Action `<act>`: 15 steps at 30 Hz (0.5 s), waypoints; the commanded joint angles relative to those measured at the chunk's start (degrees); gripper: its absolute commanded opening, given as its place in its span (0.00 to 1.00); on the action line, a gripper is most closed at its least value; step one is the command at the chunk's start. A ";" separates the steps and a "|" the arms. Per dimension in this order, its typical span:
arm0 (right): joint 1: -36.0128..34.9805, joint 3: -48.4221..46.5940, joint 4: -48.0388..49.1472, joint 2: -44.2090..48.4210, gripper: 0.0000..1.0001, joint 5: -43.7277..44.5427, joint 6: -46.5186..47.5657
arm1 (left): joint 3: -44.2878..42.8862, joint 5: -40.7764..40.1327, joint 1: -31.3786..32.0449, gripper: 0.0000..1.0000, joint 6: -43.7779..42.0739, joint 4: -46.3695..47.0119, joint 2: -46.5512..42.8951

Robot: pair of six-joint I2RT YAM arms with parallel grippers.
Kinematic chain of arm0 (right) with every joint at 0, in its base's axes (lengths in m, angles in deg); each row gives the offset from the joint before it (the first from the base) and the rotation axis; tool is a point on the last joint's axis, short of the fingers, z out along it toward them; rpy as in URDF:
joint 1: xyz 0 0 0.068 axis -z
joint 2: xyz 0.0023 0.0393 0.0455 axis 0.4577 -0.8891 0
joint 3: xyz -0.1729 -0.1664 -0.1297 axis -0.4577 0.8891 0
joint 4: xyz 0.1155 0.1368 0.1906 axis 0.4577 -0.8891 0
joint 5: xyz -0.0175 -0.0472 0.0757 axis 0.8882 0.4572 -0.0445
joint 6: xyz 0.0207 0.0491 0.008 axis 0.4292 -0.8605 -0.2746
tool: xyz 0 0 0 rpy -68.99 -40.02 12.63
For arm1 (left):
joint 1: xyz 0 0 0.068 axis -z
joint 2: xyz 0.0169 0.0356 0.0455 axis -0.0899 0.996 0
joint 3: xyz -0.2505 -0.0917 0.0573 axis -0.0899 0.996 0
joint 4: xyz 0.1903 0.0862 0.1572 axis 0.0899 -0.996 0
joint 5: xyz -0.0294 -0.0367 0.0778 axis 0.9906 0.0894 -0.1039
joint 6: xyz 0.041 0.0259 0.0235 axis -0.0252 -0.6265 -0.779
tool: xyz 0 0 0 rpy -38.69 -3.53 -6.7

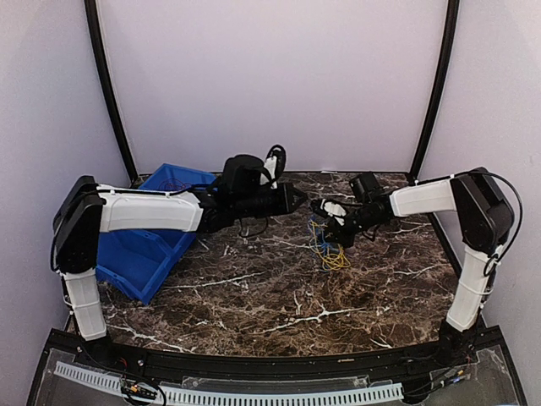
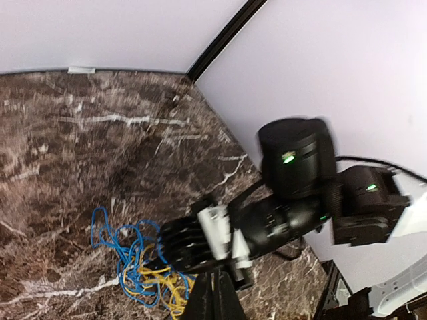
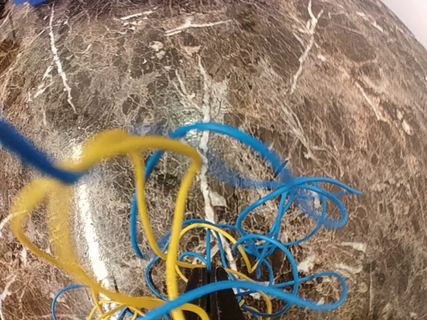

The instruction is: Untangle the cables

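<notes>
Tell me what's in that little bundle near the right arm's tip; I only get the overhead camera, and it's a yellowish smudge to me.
Observer: Right wrist camera shows a blue wire and a yellow wire looped through each other.
Operator: Any red?
Observer: None shows in either wrist camera.
Operator: Are they being gripped?
Observer: The right end effector is shut, strands crossing its tips; a real pinch I can't confirm.

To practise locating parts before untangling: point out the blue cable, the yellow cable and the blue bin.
blue cable (image 3: 227, 127), right wrist view, top of arch.
yellow cable (image 3: 127, 141), right wrist view, blurred near loop.
blue bin (image 1: 139, 254), top external view, bare inside.
</notes>
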 commanded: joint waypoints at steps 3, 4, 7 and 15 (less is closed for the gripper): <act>1.35 -0.85 -1.98 -2.40 0.00 1.87 -1.00 | 1.46 -5.16 0.52 0.00 -4.43 1.76 -16.04; 2.09 -0.89 -2.17 -2.85 0.00 1.95 -1.47 | 1.58 -5.88 0.52 0.00 -5.47 1.21 -17.13; 4.72 -1.76 -3.66 -4.09 0.00 2.35 -2.69 | 1.12 -7.38 0.44 0.00 -8.58 -0.22 -22.62; 12.65 -3.60 -5.86 -5.93 0.00 5.47 -6.25 | -7.56 -14.83 0.52 0.00 -21.81 -7.77 -33.89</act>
